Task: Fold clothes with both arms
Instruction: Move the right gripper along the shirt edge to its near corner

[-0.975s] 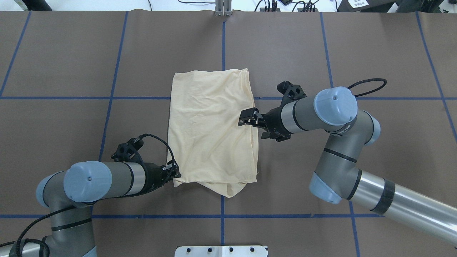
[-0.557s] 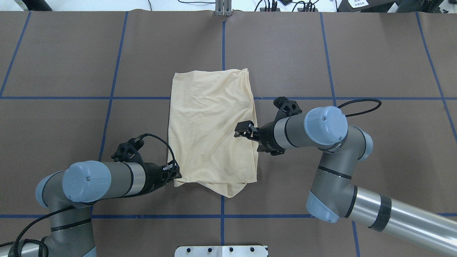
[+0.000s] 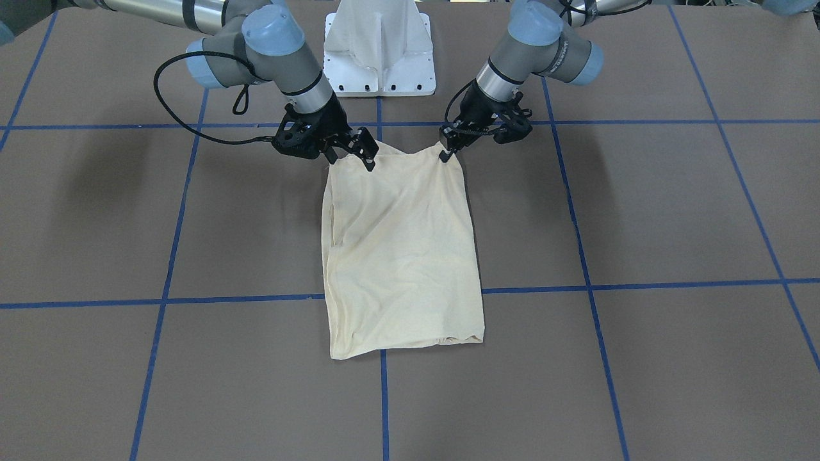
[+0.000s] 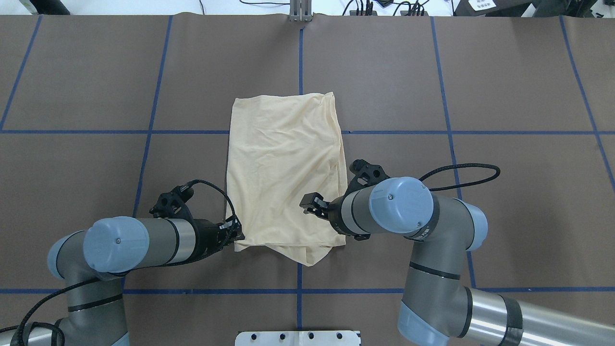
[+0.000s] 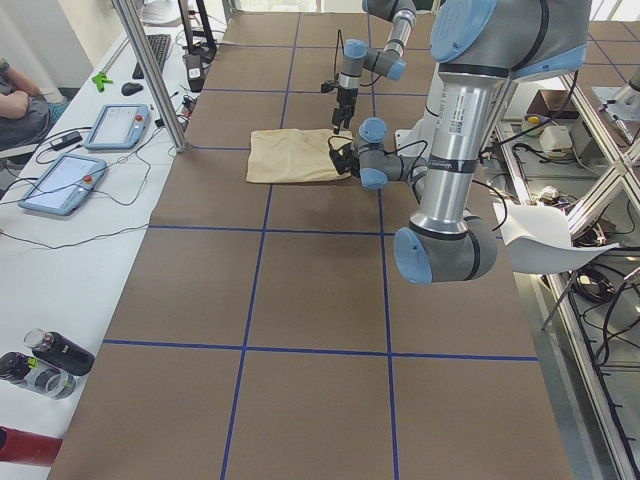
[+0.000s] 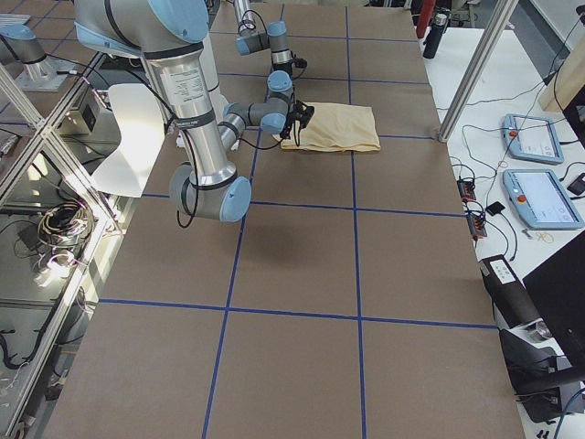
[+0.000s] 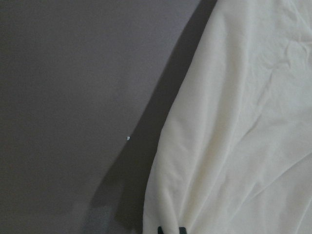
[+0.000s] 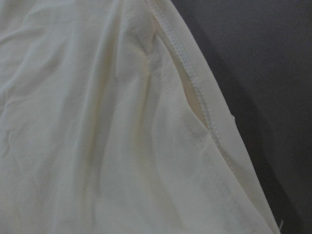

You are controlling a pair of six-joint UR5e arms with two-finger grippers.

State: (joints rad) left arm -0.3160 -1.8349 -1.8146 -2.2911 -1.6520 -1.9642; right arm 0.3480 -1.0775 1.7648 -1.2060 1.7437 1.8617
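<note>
shirt (image 4: 281, 168): folded into a pale, kinda wrinkly rectangle, lying flat in the middle of the brown surface (image 4: 96, 72)
left hand (image 4: 237, 235): pinching the shirt's near left corner, right at the edge
right hand (image 4: 308, 203): fingers spread, holding nothing, over the shirt's near right part, just inside its right edge

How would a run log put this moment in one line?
shirt: folded rectangle, lying flat | left end effector: shut on robot-side left corner | right end effector: open, above robot-side right part
</note>
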